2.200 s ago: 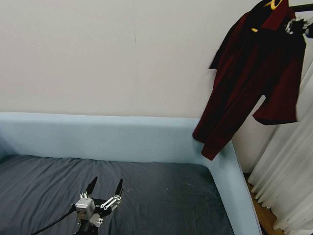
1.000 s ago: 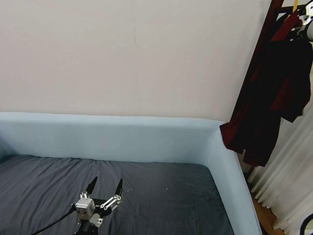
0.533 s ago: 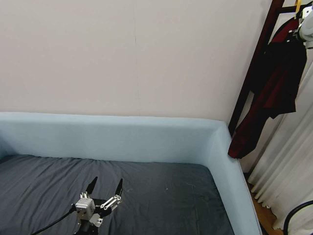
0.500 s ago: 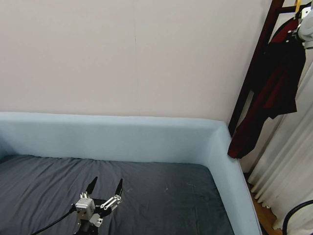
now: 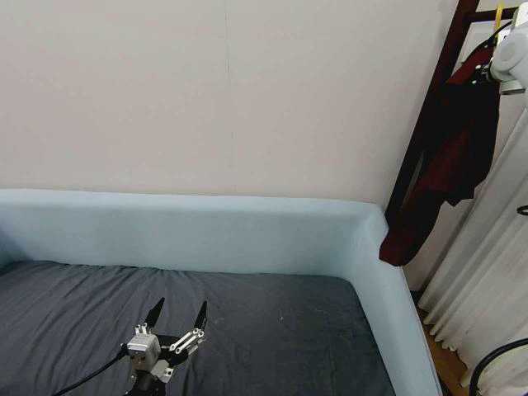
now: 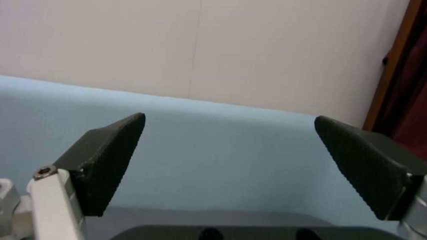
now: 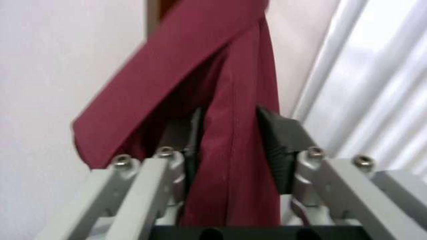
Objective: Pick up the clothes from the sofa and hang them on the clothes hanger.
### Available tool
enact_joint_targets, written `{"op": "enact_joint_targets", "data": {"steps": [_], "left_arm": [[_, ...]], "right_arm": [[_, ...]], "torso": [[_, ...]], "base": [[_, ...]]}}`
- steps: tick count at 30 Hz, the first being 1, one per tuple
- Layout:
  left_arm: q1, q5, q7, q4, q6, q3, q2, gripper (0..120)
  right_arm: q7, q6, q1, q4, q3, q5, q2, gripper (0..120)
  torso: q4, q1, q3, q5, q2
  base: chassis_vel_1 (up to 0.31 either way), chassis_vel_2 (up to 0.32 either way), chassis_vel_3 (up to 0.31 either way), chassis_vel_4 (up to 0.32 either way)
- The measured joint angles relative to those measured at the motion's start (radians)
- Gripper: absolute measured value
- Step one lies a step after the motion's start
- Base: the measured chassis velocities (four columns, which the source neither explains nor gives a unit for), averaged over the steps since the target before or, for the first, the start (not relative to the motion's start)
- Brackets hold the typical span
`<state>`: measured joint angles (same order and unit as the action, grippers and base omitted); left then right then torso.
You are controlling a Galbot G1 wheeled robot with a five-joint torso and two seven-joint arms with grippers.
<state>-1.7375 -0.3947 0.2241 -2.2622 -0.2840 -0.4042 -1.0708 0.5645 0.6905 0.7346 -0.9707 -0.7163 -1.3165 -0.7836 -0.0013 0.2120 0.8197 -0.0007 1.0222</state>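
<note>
Plain pale wall (image 5: 206, 91) is backing a light blue sofa (image 5: 247, 233) with a dark grey seat (image 5: 272, 330). Beyond the sofa's right end, a dark wooden rack (image 5: 431, 103) is standing against the wall, with a white curtain (image 5: 487, 280) beside it. The dark red shirt (image 5: 452, 157) is hanging high at the rack, above and just past the sofa's right end, its hem trailing near the sofa's corner. The right gripper (image 7: 230, 131) is opening its fingers around a fold of the shirt, well above the sofa. Judged purpose: it is letting the cloth go at hanging height, near a yellow hanger (image 5: 498, 11). Whether the shirt is already resting on the rack cannot be told. The left gripper (image 5: 182, 305) is hovering over the sofa's seat, fingers spread wide and holding nothing, apparently parked clear of the work. No brand, label or writing is readable anywhere
</note>
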Motion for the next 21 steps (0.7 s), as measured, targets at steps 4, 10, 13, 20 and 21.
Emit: {"op": "enact_joint_targets", "data": {"steps": [4, 10, 13, 20, 21], "left_arm": [[0.0, 0.0, 0.0, 0.0, 0.0, 0.0, 0.0, 100], [0.0, 0.0, 0.0, 0.0, 0.0, 0.0, 0.0, 100], [0.0, 0.0, 0.0, 0.0, 0.0, 0.0, 0.0, 100], [0.0, 0.0, 0.0, 0.0, 0.0, 0.0, 0.0, 100], [0.0, 0.0, 0.0, 0.0, 0.0, 0.0, 0.0, 100]], "right_arm": [[0.009, -0.011, -0.035, -0.162, 0.025, 0.008, 0.064, 55], [0.025, -0.023, -0.091, -0.338, 0.072, 0.014, 0.141, 81], [0.035, -0.036, -0.147, -0.456, 0.128, 0.024, 0.191, 89], [-0.058, -0.205, -0.372, -0.727, 0.315, 0.024, 0.297, 100], [-0.084, -0.227, -0.433, -0.784, 0.371, -0.007, 0.315, 100]], "torso": [[-0.0001, 0.0, 0.0, 0.0, 0.0], [-0.0002, 0.0, 0.0, -0.0002, 0.0], [0.0, 0.0, 0.0, -0.0004, 0.0], [-0.0001, 0.0, 0.0, 0.0, 0.0], [0.0001, 0.0, 0.0, 0.0, 0.0]], "base": [[0.0, 0.0, 0.0, 0.0], [0.0, 0.0, 0.0, 0.0], [0.0, 0.0, 0.0, 0.0], [0.0, 0.0, 0.0, 0.0], [0.0, 0.0, 0.0, 0.0]]}}
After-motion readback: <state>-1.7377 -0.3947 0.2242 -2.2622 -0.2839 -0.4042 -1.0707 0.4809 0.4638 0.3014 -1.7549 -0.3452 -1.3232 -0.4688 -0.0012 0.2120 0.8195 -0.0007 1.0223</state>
